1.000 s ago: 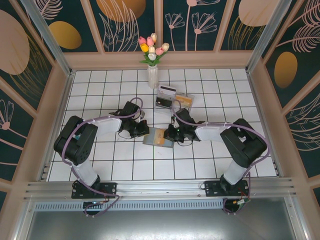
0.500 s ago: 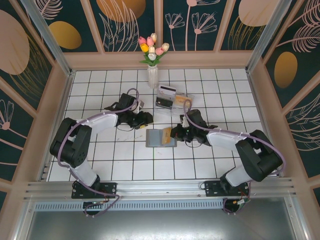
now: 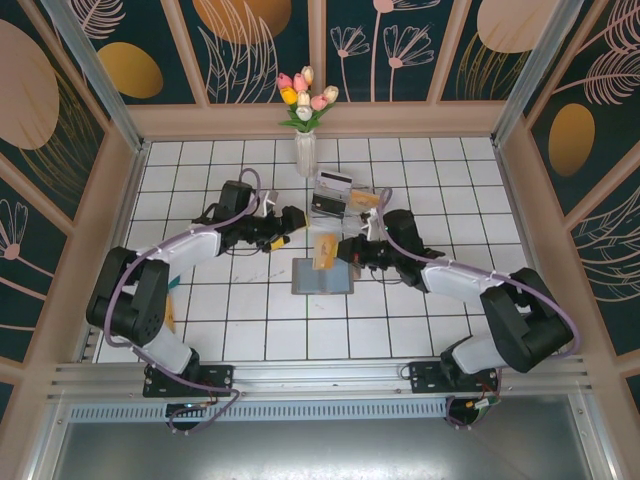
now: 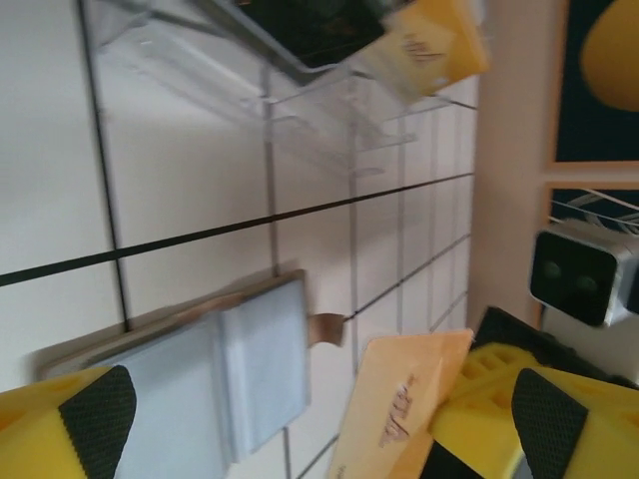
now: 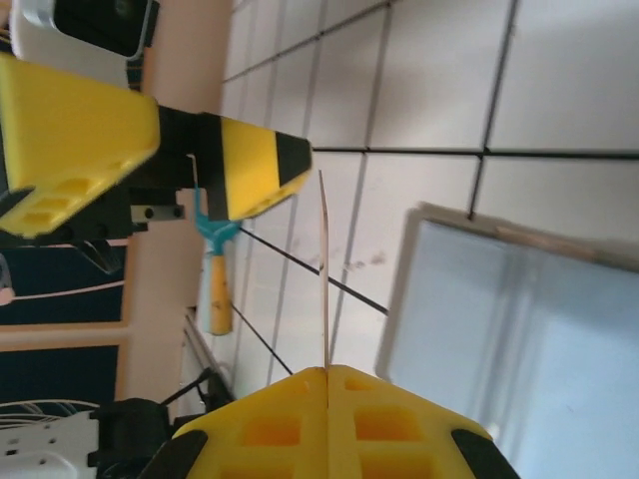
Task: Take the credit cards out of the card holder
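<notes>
While right fingers [image 5: 270, 424] pinch card [image 4: 399, 399], tray [image 4: 329, 130] holds cards [image 4: 439, 45]

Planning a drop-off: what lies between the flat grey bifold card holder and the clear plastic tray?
Top view: the tan-yellow credit card in the right gripper, over bare white tiles.

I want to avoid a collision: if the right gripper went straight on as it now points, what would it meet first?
Probably the left gripper, whose yellow finger lies just beyond the credit card held by the right gripper; depth is unclear.
</notes>
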`<action>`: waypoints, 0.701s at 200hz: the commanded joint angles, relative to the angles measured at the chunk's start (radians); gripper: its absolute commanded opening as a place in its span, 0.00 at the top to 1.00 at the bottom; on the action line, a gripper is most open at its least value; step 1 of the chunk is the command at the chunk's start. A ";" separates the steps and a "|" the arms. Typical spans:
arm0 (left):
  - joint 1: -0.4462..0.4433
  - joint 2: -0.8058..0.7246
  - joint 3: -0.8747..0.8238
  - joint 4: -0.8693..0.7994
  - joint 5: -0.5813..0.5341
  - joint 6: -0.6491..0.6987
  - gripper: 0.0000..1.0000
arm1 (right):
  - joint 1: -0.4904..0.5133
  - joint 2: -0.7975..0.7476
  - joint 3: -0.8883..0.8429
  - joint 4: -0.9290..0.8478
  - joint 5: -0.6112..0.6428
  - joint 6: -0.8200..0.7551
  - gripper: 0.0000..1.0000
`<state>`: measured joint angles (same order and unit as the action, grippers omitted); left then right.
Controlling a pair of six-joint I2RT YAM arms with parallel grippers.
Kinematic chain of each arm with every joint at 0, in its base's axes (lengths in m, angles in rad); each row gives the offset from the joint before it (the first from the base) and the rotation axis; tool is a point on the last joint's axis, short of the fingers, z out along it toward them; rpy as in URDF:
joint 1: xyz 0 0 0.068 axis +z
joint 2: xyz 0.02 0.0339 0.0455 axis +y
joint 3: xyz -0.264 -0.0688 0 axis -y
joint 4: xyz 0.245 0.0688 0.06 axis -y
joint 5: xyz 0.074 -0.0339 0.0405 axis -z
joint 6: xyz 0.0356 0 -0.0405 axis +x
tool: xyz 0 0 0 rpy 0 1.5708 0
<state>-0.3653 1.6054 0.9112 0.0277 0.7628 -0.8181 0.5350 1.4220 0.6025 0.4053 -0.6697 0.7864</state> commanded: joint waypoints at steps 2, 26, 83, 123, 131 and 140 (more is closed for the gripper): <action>0.006 -0.038 0.049 0.073 0.082 -0.044 0.01 | -0.032 0.029 0.064 0.196 -0.095 0.048 1.00; 0.008 -0.035 0.051 0.127 0.136 -0.070 0.04 | -0.054 0.054 0.111 0.275 -0.132 0.083 1.00; 0.036 -0.109 0.005 0.332 0.222 -0.158 0.25 | -0.071 0.147 0.239 0.372 -0.274 0.158 1.00; 0.042 -0.108 0.010 0.401 0.239 -0.203 0.45 | -0.072 0.173 0.281 0.367 -0.338 0.168 1.00; 0.041 -0.105 0.008 0.414 0.242 -0.212 0.50 | -0.072 0.175 0.281 0.379 -0.346 0.177 1.00; 0.041 -0.102 0.005 0.431 0.247 -0.224 0.55 | -0.072 0.176 0.282 0.390 -0.354 0.186 1.00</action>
<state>-0.3290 1.5059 0.9253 0.3645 0.9688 -1.0000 0.4679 1.5871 0.8532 0.7158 -0.9501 0.9474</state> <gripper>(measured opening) 0.499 0.066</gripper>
